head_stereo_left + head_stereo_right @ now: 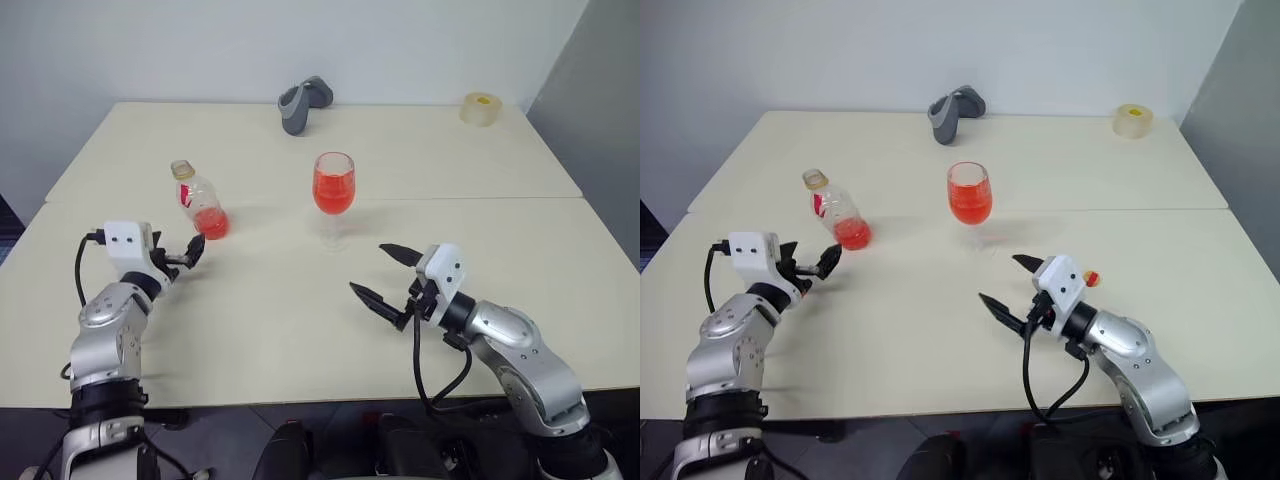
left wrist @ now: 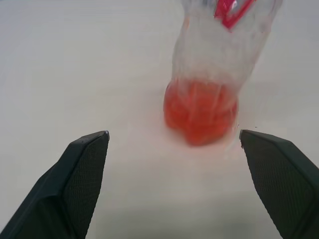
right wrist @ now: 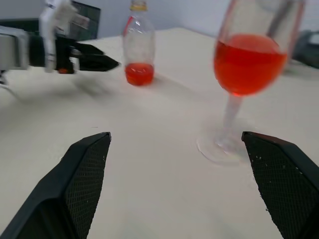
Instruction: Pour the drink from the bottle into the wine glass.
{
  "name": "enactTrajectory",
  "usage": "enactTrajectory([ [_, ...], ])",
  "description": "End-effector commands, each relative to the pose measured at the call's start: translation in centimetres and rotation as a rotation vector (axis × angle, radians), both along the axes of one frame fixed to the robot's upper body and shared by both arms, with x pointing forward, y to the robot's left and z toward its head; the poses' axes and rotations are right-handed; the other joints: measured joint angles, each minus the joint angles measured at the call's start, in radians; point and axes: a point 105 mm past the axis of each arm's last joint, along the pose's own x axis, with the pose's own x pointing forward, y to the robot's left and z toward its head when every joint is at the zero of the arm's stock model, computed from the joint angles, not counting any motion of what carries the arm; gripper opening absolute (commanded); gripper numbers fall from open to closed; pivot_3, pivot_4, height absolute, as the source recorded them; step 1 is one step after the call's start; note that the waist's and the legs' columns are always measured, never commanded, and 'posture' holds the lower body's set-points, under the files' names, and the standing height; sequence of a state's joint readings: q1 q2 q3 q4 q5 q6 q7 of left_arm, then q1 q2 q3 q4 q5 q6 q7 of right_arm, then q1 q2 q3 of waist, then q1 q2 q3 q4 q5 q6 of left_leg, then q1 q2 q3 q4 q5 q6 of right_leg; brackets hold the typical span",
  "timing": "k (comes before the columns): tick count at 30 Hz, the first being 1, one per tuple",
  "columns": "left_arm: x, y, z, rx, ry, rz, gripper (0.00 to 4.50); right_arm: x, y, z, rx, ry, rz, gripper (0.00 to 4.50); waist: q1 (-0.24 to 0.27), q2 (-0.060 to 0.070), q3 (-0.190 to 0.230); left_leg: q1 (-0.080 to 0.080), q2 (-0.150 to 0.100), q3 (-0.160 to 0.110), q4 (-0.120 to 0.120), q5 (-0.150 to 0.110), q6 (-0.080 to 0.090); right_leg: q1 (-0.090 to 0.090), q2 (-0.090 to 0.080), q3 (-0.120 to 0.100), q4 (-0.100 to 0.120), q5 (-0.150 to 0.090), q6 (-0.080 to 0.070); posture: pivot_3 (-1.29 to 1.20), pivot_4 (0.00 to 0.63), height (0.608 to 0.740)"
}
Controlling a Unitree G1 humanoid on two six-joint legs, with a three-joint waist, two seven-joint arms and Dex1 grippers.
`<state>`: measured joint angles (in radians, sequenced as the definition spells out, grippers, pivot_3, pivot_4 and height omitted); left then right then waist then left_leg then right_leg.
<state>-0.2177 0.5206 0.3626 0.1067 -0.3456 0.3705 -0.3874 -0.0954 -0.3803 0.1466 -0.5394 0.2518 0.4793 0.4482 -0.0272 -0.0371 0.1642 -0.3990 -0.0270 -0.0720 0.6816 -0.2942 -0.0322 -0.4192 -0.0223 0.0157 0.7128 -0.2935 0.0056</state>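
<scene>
On the cream desk (image 1: 480, 170), the small clear plastic bottle (image 1: 199, 201) stands uncapped beside the clear stemmed wine glass (image 1: 333, 195) holding bright red drink (image 1: 333, 190). Left pincer (image 1: 190, 253) and right pincer (image 1: 386, 275) hover level, both spread open and empty.

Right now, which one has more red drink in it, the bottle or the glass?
The glass. Its bowl is over half full of red drink, while the bottle has only a little left at its bottom.

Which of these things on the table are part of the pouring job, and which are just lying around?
Part of the job:
- bottle, a little red drink left in it
- wine glass, holding red drink

Just lying about:
- grey object at the back
- tape roll in the far corner
</scene>
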Motion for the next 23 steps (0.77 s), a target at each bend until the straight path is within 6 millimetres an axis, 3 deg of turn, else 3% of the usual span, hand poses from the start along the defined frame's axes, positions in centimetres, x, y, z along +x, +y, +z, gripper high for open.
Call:
enactTrajectory([
  [1,-1.3,-1.6,1.6,0.007,-0.037,-0.026,4.49,0.7,-2.8,0.2,0.01,-0.014,-0.241,4.5,0.002,0.0,0.0,0.0,0.0,0.0,0.0,0.0,0.0,0.0,0.0,0.0,0.0,0.0,0.0,0.0,0.15,0.74],
  [5,-2.4,-4.4,1.0,-0.001,-0.013,-0.067,4.49,0.7,-5.4,-1.3,0.027,0.034,-0.456,4.5,0.003,0.001,-0.001,0.0,0.0,0.0,0.0,0.0,0.0,0.001,0.0,0.001,0.0,0.0,0.0,0.0,0.15,0.74],
  [11,-2.6,-7.1,0.3,-0.043,0.007,-0.086,4.49,0.0,-6.5,-2.7,0.031,0.063,-0.593,4.5,0.001,0.003,-0.002,0.004,0.0,0.002,-0.002,-0.001,0.002,0.004,0.0,0.001,-0.001,0.0,0.0,0.0,0.15,0.74],
  [23,-2.9,-9.4,-0.3,-0.021,-0.01,-0.094,4.49,0.3,-7.1,-3.2,0.065,0.038,-0.718,4.5,0.002,0.006,-0.003,0.013,0.0,0.0,-0.004,-0.001,0.002,0.015,0.001,0.0,-0.008,-0.001,0.0,0.0,0.15,0.74],
])
